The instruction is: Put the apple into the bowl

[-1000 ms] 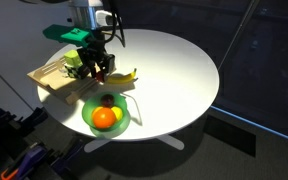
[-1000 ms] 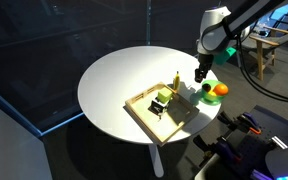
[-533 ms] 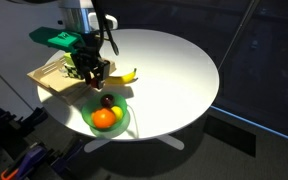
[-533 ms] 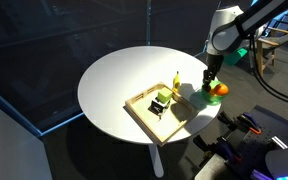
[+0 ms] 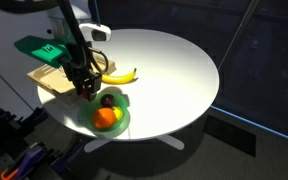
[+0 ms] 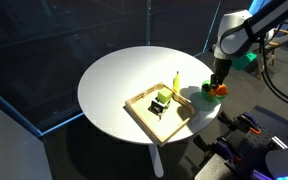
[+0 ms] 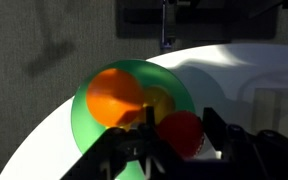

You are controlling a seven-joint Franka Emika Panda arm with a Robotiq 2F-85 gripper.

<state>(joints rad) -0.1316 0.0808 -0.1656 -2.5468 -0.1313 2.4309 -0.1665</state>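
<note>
**Tool holds the apple at the edge of the green bowl**

In the wrist view the tool [image 7: 179,140] has its two fingers [image 7: 141,138] close on both sides of the apple [image 7: 181,132]. The small red fruit fills the gap between them, so the tool seems to pinch the apple. The apple is over the near part of the green bowl [image 7: 84,112], beside the orange [image 7: 114,95] that lies inside the bowl. I cannot tell if the apple touches the bottom of the bowl or hangs just above it.

In an exterior view the tool [image 5: 87,89] points down at the rim of the bowl [image 5: 126,117], on the side nearest the wooden tray [image 5: 46,80]. The orange [image 5: 105,118] and a dark round fruit [image 5: 108,99] lie in the bowl, touching or nearly touching. A banana [image 5: 120,76] lies on the white round bench [image 5: 174,70], just beside the bowl. The apple itself is hard to see here because the fingers hide it.

In an exterior view the arm [image 6: 234,35] comes in from above, and the tool [image 6: 216,87] stands over the bowl [image 6: 205,97] near the edge of the bench [image 6: 124,75].
</note>
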